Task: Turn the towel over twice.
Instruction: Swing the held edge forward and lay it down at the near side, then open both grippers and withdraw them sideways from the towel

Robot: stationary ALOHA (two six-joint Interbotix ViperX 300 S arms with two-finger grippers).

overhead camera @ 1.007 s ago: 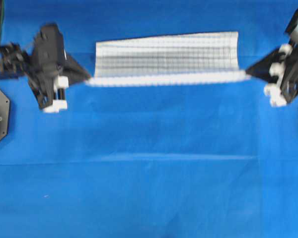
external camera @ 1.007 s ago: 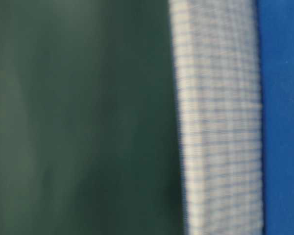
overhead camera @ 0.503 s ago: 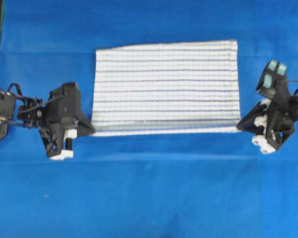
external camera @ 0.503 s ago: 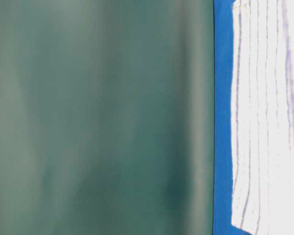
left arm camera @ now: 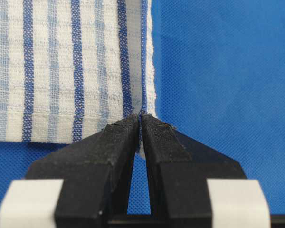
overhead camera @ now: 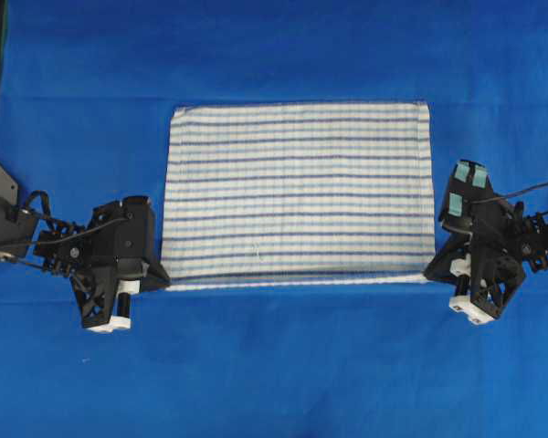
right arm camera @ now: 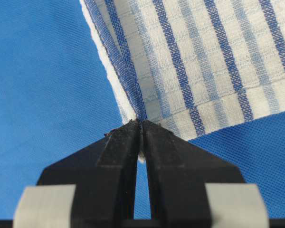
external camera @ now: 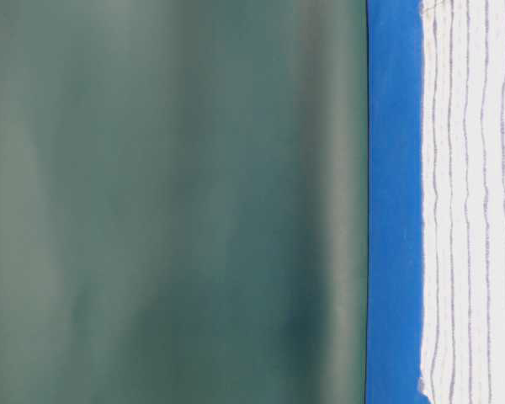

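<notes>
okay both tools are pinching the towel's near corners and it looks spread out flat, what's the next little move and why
Probably open both tools and let go. The towel lies spread flat on the blue table cover, striped side up, while the left tool and right tool are each shut on a near corner. This flip looks laid out, so releasing seems the next step.

The desk (overhead camera: pixel 274 365), covered edge to edge in a plain blue woven cloth, carries a rectangular white towel with dark and light blue stripes (overhead camera: pixel 297 192). The towel lies spread flat around the middle of the desk, toward the far side, its stripes running left to right. Bare blue covering borders it on every side.
</notes>
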